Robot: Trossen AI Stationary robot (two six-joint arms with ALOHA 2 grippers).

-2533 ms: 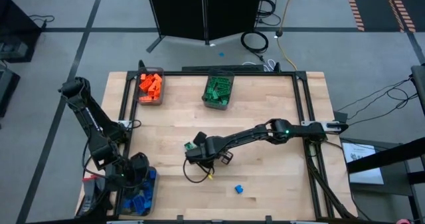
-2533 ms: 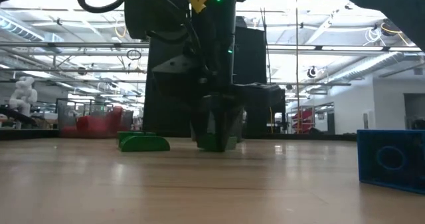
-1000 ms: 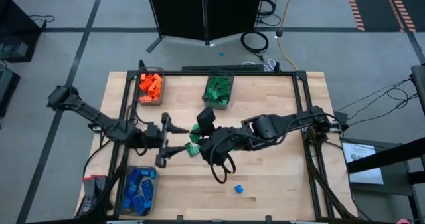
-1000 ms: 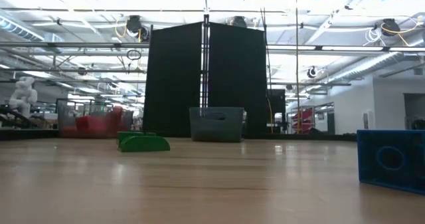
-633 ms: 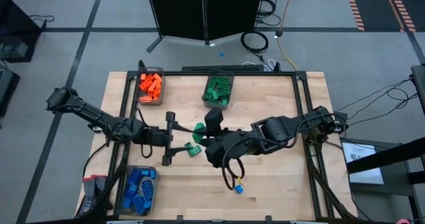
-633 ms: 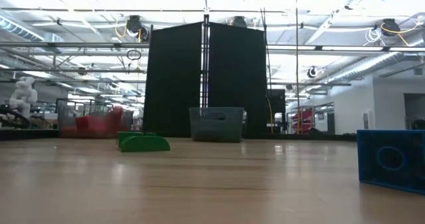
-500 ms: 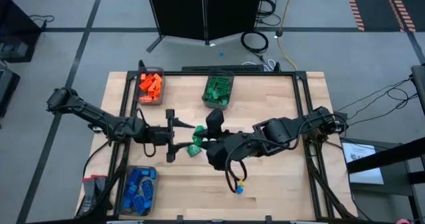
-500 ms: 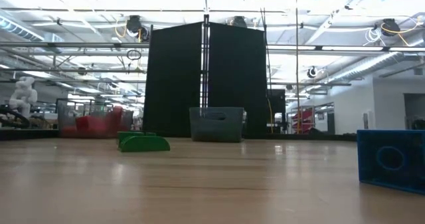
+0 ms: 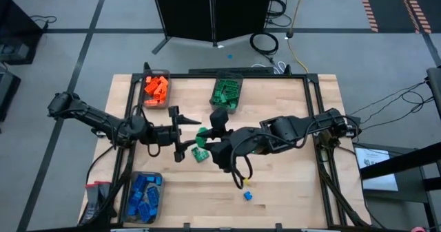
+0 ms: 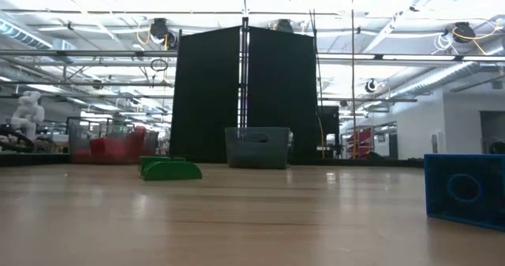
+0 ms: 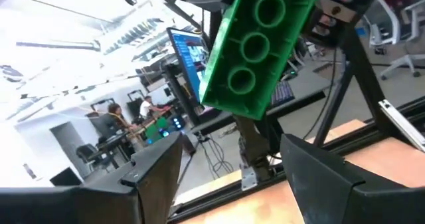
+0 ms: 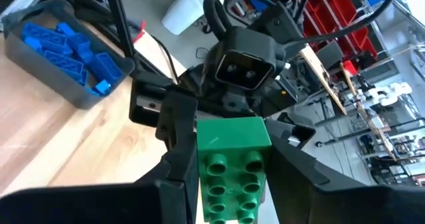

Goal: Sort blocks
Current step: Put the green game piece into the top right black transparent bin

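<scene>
Since a moment ago, both arms have been drawing closer together above the middle of the table [image 9: 289, 184], and the blue block [image 9: 247, 195] is now showing clear of the cable. The right claw [image 9: 205, 137] is gripping a green block [image 12: 231, 165] between its fingers, lifted off the wood, while the left claw [image 9: 185, 134] is facing it with its fingers spread, holding nothing, the block just ahead of them. A second green block [image 9: 200, 155] is lying just beside the claws; the blue one is sitting alone nearer the front edge. Bins of orange blocks [image 9: 156, 89] and green blocks [image 9: 227, 92] are standing along the far edge, and blue blocks [image 9: 143, 197] are filling a bin at the front left corner. Wide bare wood is lying open to the right. Beyond it, black panels [image 10: 243, 92] are standing in a bright workshop. No writing is readable.
</scene>
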